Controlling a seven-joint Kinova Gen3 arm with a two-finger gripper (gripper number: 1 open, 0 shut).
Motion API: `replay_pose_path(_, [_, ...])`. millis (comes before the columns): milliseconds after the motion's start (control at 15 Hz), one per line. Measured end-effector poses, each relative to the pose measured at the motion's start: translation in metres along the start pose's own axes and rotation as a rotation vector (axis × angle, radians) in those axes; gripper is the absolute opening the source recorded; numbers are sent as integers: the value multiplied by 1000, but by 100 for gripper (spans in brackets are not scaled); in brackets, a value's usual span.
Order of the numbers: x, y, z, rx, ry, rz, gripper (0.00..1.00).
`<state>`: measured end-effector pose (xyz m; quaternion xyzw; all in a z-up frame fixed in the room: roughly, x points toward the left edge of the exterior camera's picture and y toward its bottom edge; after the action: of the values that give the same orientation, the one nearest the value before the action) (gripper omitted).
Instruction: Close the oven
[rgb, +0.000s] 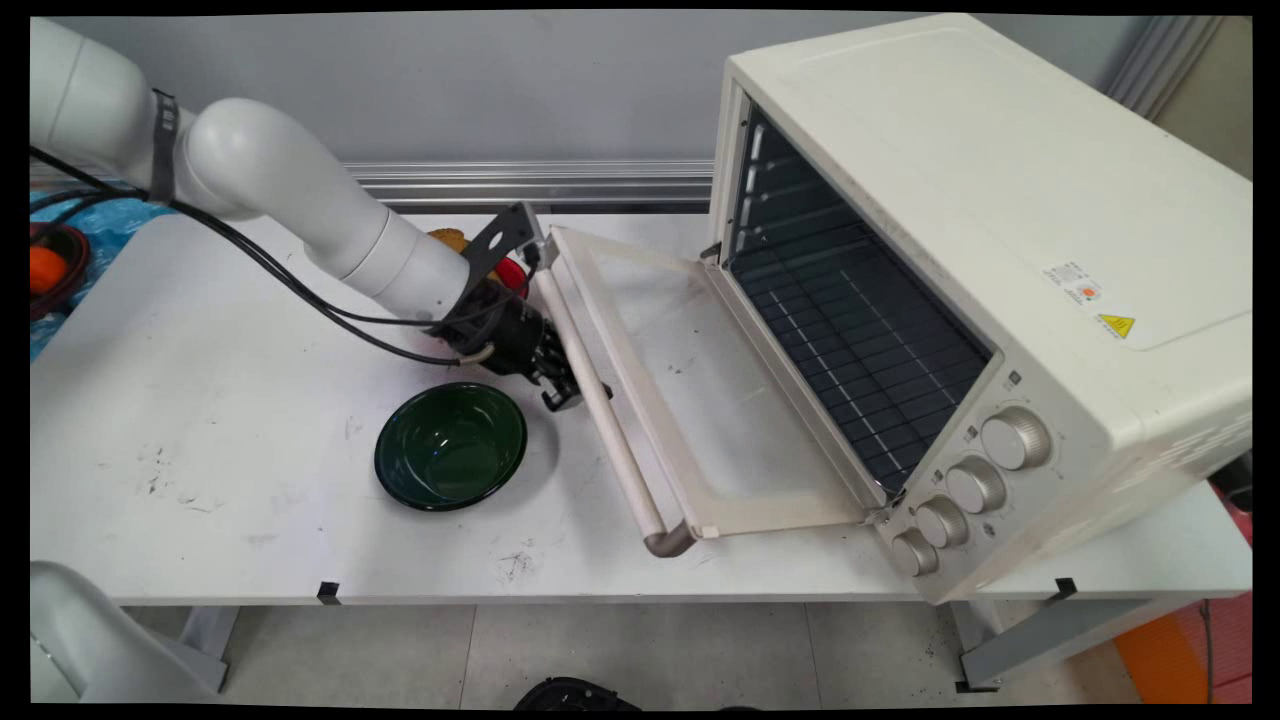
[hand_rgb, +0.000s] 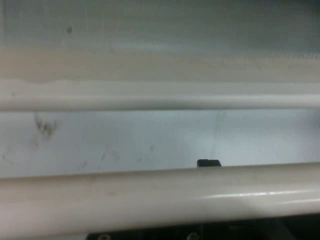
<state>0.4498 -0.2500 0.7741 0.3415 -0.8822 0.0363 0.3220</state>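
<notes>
Up close, handle (hand_rgb: 160, 197) hides end effector (rgb: 572, 385).

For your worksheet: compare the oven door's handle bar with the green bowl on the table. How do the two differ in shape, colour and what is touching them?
The handle bar is a long, straight cream rod; the green bowl is round, hollow and dark green. The gripper is at the handle bar, while the green bowl sits beside it untouched. The handle bar is fixed along the edge of the opened oven door; the green bowl stands free on the table. Both look glossy.
</notes>
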Motion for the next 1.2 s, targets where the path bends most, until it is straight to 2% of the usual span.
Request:
replay_pose_path(400, [18,2,-12,6,54,14,0])
replay_pose_path(867, [59,12,-36,7,148,39,0])
replay_pose_path(1200, [99,17,-52,15,228,57,0])
